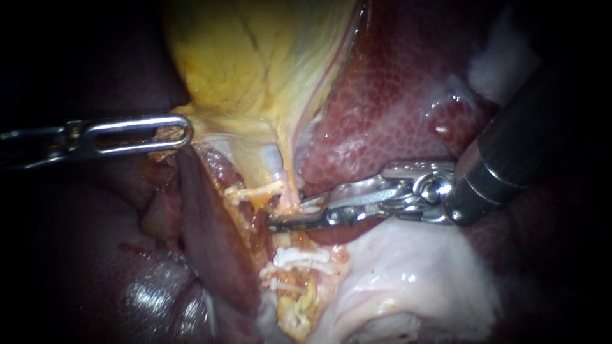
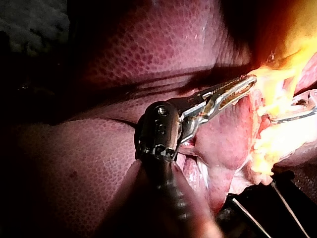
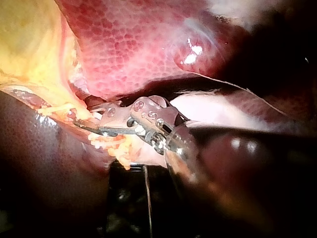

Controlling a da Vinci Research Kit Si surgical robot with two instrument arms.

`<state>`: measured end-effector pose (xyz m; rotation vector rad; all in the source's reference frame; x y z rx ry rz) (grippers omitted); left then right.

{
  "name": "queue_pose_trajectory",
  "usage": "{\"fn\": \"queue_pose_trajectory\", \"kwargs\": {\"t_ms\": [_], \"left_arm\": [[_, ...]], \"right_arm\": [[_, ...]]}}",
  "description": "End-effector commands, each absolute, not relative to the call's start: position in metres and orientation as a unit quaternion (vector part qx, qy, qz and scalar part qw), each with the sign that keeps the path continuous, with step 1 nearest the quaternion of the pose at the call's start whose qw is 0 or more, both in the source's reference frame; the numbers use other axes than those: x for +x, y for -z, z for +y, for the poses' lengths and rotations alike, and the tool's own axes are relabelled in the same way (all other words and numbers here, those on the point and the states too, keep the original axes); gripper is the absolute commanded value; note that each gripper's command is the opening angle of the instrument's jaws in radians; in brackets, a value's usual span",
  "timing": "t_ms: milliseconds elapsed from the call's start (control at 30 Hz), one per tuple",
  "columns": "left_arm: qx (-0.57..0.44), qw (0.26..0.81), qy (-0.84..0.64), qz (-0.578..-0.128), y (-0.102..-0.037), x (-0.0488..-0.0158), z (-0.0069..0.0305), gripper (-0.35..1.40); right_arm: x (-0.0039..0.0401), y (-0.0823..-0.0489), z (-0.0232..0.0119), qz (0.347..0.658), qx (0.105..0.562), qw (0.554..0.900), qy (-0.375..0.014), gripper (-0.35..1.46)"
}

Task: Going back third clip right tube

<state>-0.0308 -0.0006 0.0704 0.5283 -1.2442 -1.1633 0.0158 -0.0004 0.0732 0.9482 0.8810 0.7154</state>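
Entering from the left, the left instrument [image 1: 183, 132] is pinching the lower edge of the gallbladder [image 1: 255, 70] between its slotted jaws, and yellow tissue is showing through the slot. The left wrist view is confirming this grip: the left instrument [image 2: 250, 82] is lying with its jaws together and its tip at the yellow edge. The right instrument [image 1: 287, 215] is reaching in from the upper right across the liver [image 1: 395, 102], and its jaws are standing apart with a narrow gap between them. Its tip is lying at the tube [image 1: 285, 175], which is running down from the gallbladder; whether the jaws are touching the tube is hard to judge, as glare and fat are covering that spot. An upper clip [image 1: 255, 190] is sitting white just beside the right instrument's tip, on the gallbladder side. Two lower clips [image 1: 303, 257] are lying across the strand below the jaws, near the pale tissue [image 1: 408, 280]. In the right wrist view the right instrument [image 3: 91, 121] is showing the same spread jaws under the liver [image 3: 129, 49], with white clip material just beside them.
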Motion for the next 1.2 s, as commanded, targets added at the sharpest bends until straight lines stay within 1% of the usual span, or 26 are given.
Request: {"fn": "queue_pose_trajectory", "kwargs": {"t_ms": [33,300,333,367,400,433,467,567,767,933,1067,1200], "left_arm": [[0.230,0.628,0.508,-0.543,-0.0704,-0.0308,-0.0006,-0.35],[0.230,0.628,0.508,-0.543,-0.0704,-0.0308,-0.0006,-0.35],[0.230,0.628,0.508,-0.543,-0.0704,-0.0308,-0.0006,-0.35],[0.230,0.628,0.508,-0.543,-0.0704,-0.0308,-0.0006,-0.35],[0.230,0.628,0.508,-0.543,-0.0704,-0.0308,-0.0006,-0.35],[0.230,0.628,0.508,-0.543,-0.0704,-0.0308,-0.0007,-0.35],[0.230,0.628,0.508,-0.543,-0.0704,-0.0308,-0.0007,-0.35],[0.230,0.628,0.508,-0.543,-0.0703,-0.0308,-0.0007,-0.35],[0.229,0.628,0.508,-0.543,-0.0701,-0.0308,-0.0008,-0.35],[0.229,0.628,0.508,-0.543,-0.0701,-0.0308,-0.0009,-0.35],[0.229,0.628,0.508,-0.543,-0.0701,-0.0308,-0.0009,-0.35],[0.229,0.628,0.508,-0.543,-0.0701,-0.0308,-0.0010,-0.35]], "right_arm": [[0.0159,-0.0732,-0.0004,0.403,0.433,0.738,-0.326,-0.35],[0.0162,-0.0733,-0.0004,0.404,0.445,0.738,-0.307,-0.35],[0.0163,-0.0734,-0.0005,0.405,0.443,0.739,-0.306,-0.31],[0.0164,-0.0734,-0.0008,0.407,0.434,0.741,-0.312,-0.11],[0.0165,-0.0735,-0.0009,0.414,0.422,0.745,-0.308,0.11],[0.0166,-0.0735,-0.0010,0.420,0.411,0.752,-0.301,0.39],[0.0166,-0.0735,-0.0010,0.422,0.408,0.754,-0.297,0.49],[0.0167,-0.0735,-0.0005,0.429,0.383,0.762,-0.298,0.59],[0.0160,-0.0738,0.0001,0.438,0.364,0.771,-0.284,0.60],[0.0153,-0.0739,0.0002,0.438,0.363,0.772,-0.281,0.60],[0.0137,-0.0734,0.0005,0.440,0.364,0.774,-0.274,0.60],[0.0107,-0.0717,0.0013,0.443,0.365,0.775,-0.264,0.60]]}}
